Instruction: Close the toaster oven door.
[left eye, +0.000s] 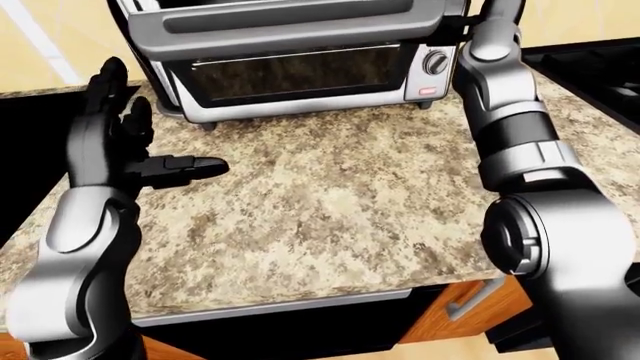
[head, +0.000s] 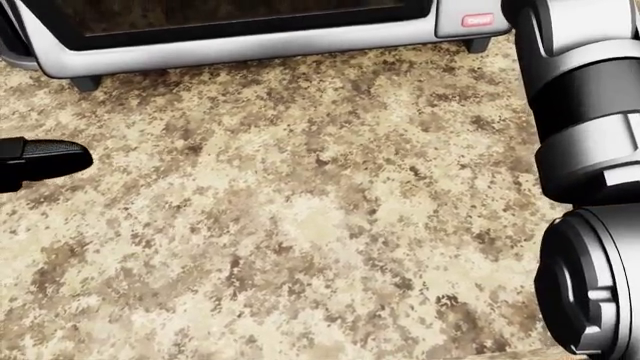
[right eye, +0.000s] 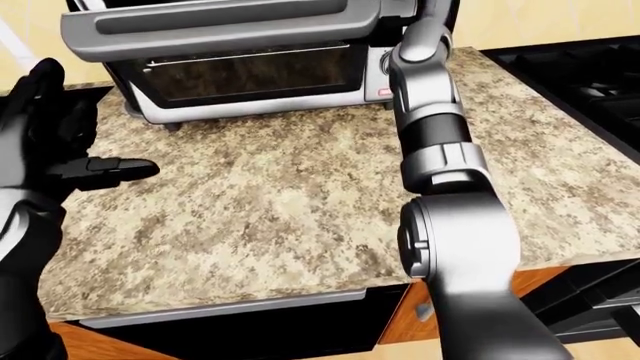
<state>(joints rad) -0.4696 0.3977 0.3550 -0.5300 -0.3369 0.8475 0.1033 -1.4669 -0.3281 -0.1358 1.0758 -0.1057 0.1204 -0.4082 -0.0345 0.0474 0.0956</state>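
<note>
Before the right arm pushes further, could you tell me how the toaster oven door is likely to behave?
The toaster oven door looks stiff metal and glass, so it should probably swing as one piece. The toaster oven stands on small feet on the counter, so a hard push might slide it.

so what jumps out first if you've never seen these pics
The silver toaster oven at the top of the left-eye view stands out first, its door swung partway up with the handle facing the camera. The right arm runs up the right side to the door's right end. The black left hand hangs open over the speckled granite counter at left.
</note>
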